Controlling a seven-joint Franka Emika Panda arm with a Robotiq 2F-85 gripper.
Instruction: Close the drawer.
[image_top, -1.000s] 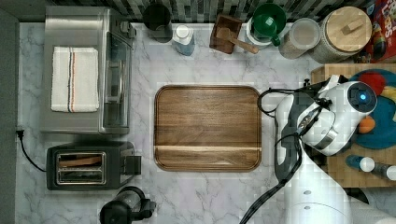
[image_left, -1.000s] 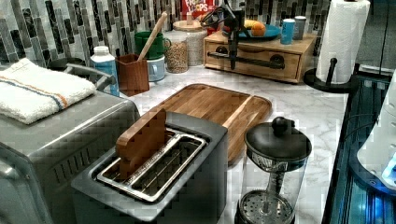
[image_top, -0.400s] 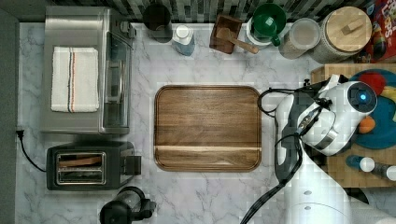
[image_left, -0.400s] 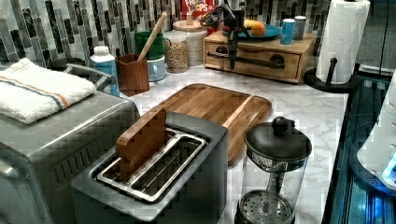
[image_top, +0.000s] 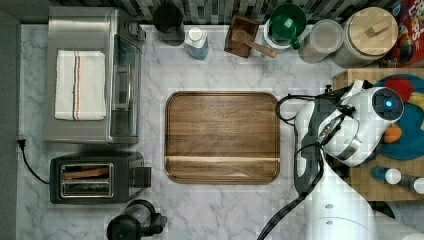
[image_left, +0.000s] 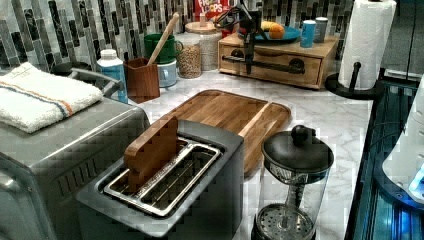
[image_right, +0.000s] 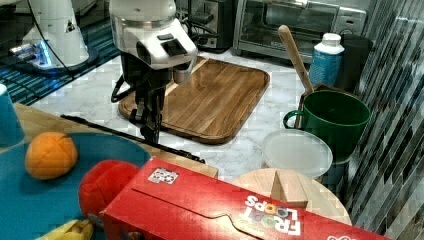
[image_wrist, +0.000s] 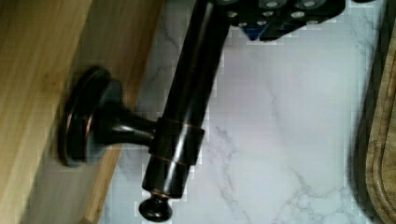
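Closest to the wrist camera, the dark bar handle (image_wrist: 184, 116) stands off the light-wood front of the drawer (image_left: 272, 75) on a round foot, and the gripper (image_right: 150, 131) sits right at the bar. We cannot tell whether it is clamped on the bar or merely set against it.

The drawer sits in a low wooden box at the table (image_top: 225, 70) edge on the top view's right, towards the back corner. In the left view its front looks almost flush with the box, so we judge little travel is left. We expect a light, stiff wooden drawer that slides straight. The metal bar is rigid but smooth and could slip, so we would push near its middle, square to the front, to keep the drawer from skewing.

On top of the box a blue plate (image_right: 30, 200) holds an orange (image_right: 51, 155) and a red item we cannot identify. Further off, the walnut cutting board (image_top: 222, 137) lies bare mid-table. Along the back edge, a wooden holder (image_top: 241, 30) carries a wooden spoon (image_top: 257, 45), a green mug (image_top: 287, 22) looks empty, and a lidded jar (image_left: 190, 57) holds grains
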